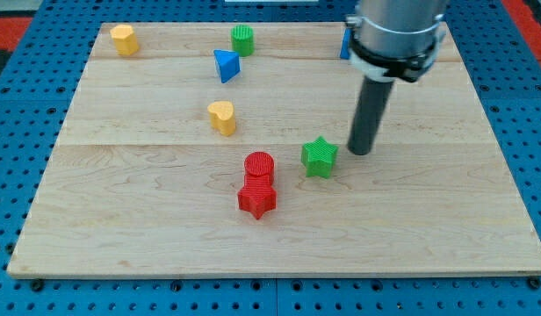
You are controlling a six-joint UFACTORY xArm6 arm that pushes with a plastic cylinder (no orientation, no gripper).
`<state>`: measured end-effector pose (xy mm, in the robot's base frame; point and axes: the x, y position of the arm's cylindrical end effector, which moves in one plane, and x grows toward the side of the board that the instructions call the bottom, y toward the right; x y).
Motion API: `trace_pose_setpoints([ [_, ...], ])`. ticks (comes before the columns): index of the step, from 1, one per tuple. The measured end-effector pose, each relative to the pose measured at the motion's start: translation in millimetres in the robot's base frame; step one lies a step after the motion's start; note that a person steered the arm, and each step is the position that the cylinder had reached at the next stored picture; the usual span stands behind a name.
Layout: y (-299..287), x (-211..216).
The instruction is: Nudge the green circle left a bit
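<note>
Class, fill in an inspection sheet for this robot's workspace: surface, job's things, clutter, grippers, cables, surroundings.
Surface: pale wooden board, flat.
Job's things: green ridged circle block near the view's top, touching the blue triangle block below it.
Clutter: two yellow blocks; green star block; red circle block touching red star block; blue block, mostly hidden behind the arm.
Grippers: none; my tip sits just right of the green star, far from the green circle.
Cables: nothing seen.
Surroundings: blue pegboard.
</note>
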<state>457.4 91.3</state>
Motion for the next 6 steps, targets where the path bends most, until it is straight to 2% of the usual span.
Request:
trace_pose_setpoints([
  [1,-52.5,41.8],
  [2,-35.8,21.7],
  [3,-11.0,-56.1],
  [4,-44.2,-146.5],
  [5,-97.1,-215.1],
  [6,-115.7,-259.9],
])
